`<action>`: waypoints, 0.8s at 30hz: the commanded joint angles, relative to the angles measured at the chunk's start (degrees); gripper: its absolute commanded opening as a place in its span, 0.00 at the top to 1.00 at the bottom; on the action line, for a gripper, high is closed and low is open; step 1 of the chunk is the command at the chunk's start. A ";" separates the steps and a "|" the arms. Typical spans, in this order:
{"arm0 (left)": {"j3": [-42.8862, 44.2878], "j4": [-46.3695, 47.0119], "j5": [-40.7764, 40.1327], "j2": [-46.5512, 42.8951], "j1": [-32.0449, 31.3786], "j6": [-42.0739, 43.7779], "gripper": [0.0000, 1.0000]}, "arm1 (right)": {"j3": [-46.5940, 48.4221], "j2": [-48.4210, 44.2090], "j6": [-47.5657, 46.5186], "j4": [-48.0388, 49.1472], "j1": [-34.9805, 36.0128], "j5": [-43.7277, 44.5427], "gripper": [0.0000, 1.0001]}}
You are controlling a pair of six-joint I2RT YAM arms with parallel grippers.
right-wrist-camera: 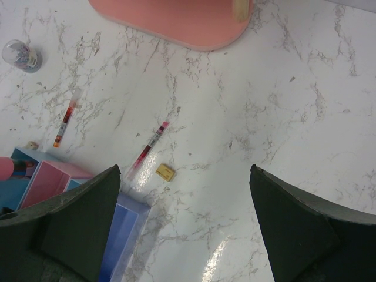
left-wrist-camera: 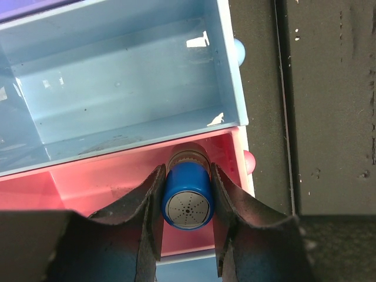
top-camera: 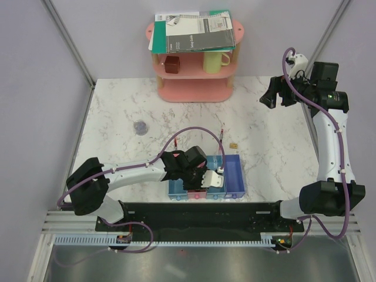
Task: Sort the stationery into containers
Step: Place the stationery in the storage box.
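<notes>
My left gripper [left-wrist-camera: 186, 176] is shut on the blue-capped tube [left-wrist-camera: 187, 198], holding it over the near end of the pink tray [left-wrist-camera: 82, 188], beside the light blue tray [left-wrist-camera: 117, 88]. In the top view this gripper [top-camera: 207, 173] sits over the row of trays [top-camera: 234, 182]. My right gripper [right-wrist-camera: 183, 194] is open and empty, high above the table at the far right [top-camera: 273, 95]. Two red pens [right-wrist-camera: 66, 120] [right-wrist-camera: 148, 147], a tan block [right-wrist-camera: 165, 172] and a small clear jar [right-wrist-camera: 22, 56] lie on the marble behind the trays.
A pink shelf rack [top-camera: 194, 88] stands at the back with notebooks [top-camera: 194, 32], a brown cube [top-camera: 172, 63] and a yellow mug [top-camera: 214, 60]. The violet-blue tray [right-wrist-camera: 123, 235] is the rightmost. A black mat [top-camera: 194, 214] lies before the trays.
</notes>
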 commanded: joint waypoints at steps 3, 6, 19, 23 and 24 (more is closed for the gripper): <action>1.51 0.39 2.04 0.53 -0.53 -1.34 0.59 | 2.31 -1.47 0.28 0.61 -0.19 -1.46 0.02; 1.51 0.30 1.60 0.36 -0.53 -0.99 0.56 | 2.57 -1.38 0.29 0.53 -0.19 -1.46 0.02; 4.49 -2.59 0.37 -0.25 -0.62 -0.90 0.49 | 3.71 -1.03 0.46 0.44 -0.19 -1.20 0.02; 9.85 -5.49 -0.86 -1.04 -0.53 -1.60 0.49 | 4.59 -0.68 0.37 0.18 -0.10 -1.02 0.02; 10.73 -5.85 -1.21 -1.31 -0.53 -1.86 0.48 | 4.68 -0.59 0.37 0.26 -0.19 -1.02 0.02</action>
